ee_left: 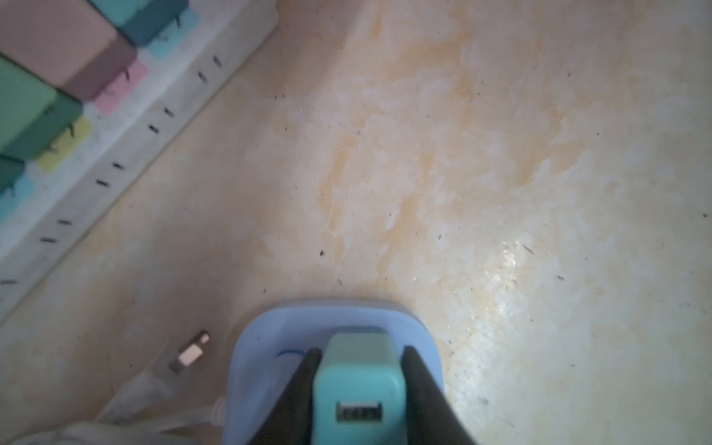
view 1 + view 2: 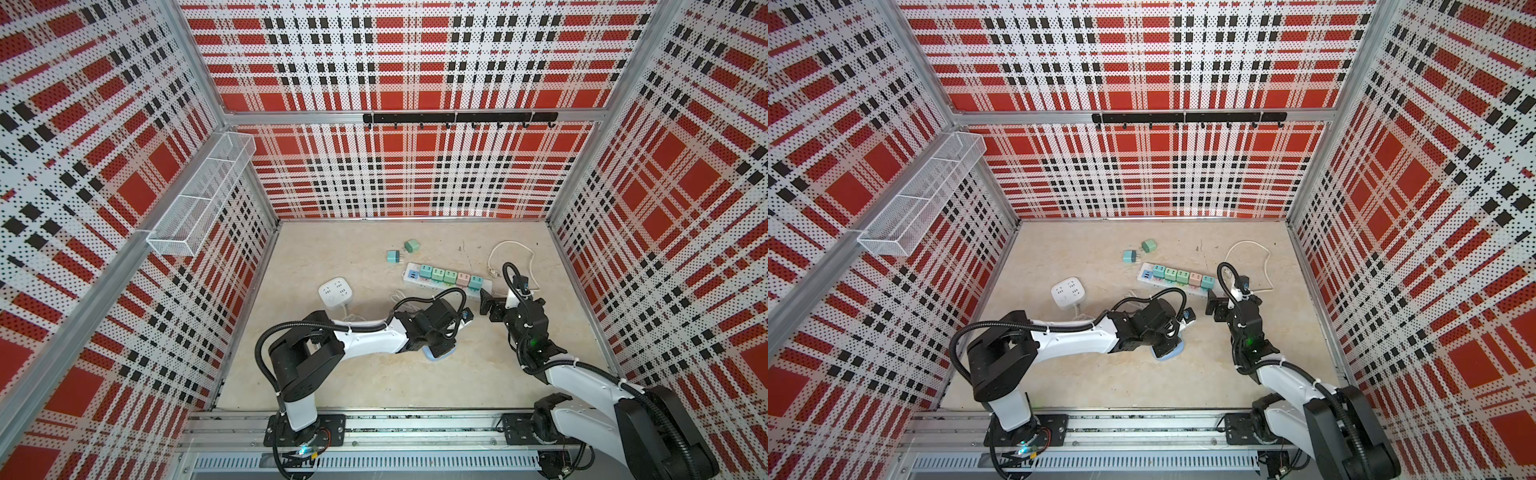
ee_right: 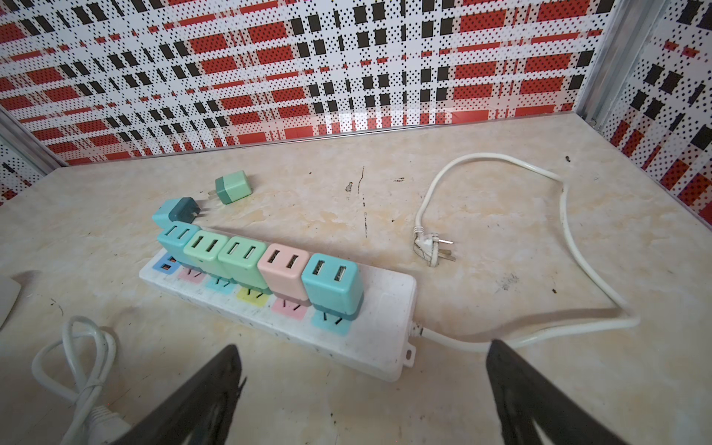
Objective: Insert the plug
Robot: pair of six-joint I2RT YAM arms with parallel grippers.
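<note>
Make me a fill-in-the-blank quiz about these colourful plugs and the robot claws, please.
1. The white power strip carries ___ plugged-in adapters.
2. The second adapter from the cord end is coloured ___.
3. Beyond the strip, ___ loose adapters lie unplugged.
4. The right gripper has its jaws ___.

Missing words: five; pink; two; open.

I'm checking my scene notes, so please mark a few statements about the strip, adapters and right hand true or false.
1. Five adapters stand plugged into the power strip. True.
2. The right hand holds an adapter. False: it is open and empty.
3. A green adapter and a teal adapter lie loose on the table. True.
4. The strip's cord plug is in a socket. False: it lies unplugged on the table.
</note>
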